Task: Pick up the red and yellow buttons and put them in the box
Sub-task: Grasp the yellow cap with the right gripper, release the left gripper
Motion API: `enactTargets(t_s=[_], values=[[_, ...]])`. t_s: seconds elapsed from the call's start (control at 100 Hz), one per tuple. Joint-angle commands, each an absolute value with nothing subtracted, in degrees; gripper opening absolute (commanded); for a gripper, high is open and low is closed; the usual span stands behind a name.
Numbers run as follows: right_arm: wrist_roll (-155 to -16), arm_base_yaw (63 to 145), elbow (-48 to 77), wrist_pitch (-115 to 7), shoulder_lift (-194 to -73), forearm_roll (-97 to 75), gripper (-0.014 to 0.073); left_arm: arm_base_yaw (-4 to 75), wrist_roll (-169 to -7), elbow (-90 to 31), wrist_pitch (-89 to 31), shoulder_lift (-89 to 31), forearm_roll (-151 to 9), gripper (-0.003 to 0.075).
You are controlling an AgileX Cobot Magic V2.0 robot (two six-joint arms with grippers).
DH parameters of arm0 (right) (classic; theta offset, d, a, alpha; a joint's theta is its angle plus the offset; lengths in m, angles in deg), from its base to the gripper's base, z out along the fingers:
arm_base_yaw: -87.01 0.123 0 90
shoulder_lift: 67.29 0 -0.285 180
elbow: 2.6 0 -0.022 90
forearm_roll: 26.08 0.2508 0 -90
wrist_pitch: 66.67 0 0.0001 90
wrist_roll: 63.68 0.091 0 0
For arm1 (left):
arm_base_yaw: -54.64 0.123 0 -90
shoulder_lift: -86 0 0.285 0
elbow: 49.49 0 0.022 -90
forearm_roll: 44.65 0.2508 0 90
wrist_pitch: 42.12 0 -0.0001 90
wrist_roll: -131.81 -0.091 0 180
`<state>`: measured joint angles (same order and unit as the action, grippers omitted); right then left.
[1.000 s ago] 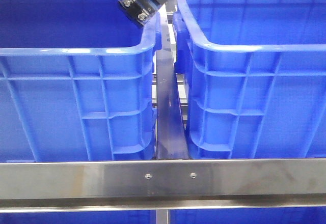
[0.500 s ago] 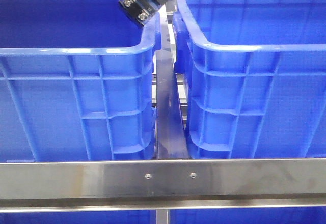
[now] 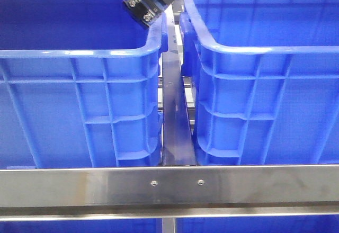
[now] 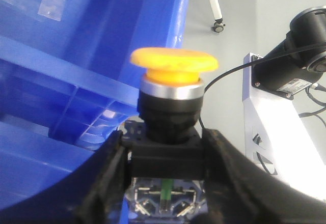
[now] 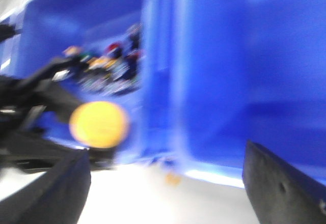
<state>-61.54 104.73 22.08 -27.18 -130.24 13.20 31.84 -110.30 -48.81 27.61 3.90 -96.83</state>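
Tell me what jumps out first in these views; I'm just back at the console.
Two big blue crates fill the front view, the left crate and the right crate either side of a steel rail. In the left wrist view the left end effector grips the black base of a yellow push button, beside a crate wall. The right wrist view is blurred; an orange-yellow round blob stands out.

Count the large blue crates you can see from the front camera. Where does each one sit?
2. One crate sits on the left and the other crate on the right, with a narrow metal rail between them. Others may be hidden.
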Motion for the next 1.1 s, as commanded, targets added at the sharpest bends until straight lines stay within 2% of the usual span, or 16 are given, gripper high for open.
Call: enactTargets(t_s=[0.0, 0.17, 0.33, 0.85, 0.96, 1.09], values=[[-64.2, 105.1, 16.3, -24.8, -134.2, 19.9, 0.0626, 31.3, -110.4, -50.6, 30.2, 1.4, -101.2, 0.0101], [-66.7, 105.1, 9.6, -17.3, -143.8, 26.1, 0.0626, 31.3, -110.4, -50.6, 30.2, 1.4, -101.2, 0.0101], [-67.0, 105.1, 6.7, -15.9, -150.0, 29.0, 0.0626, 31.3, -110.4, -50.6, 30.2, 1.4, -101.2, 0.0101], [-72.8, 108.0, 6.7, -15.7, -152.4, 34.9, 0.0619, 31.3, -110.4, -50.6, 30.2, 1.4, -101.2, 0.0101], [-72.9, 108.0, 6.7, -15.7, -152.4, 34.9, 0.0545, 31.3, -110.4, -50.6, 30.2, 1.4, -101.2, 0.0101], [-72.9, 108.0, 6.7, -15.1, -152.4, 35.0, 0.0349, 31.3, -110.4, -50.6, 30.2, 1.4, -101.2, 0.0101]])
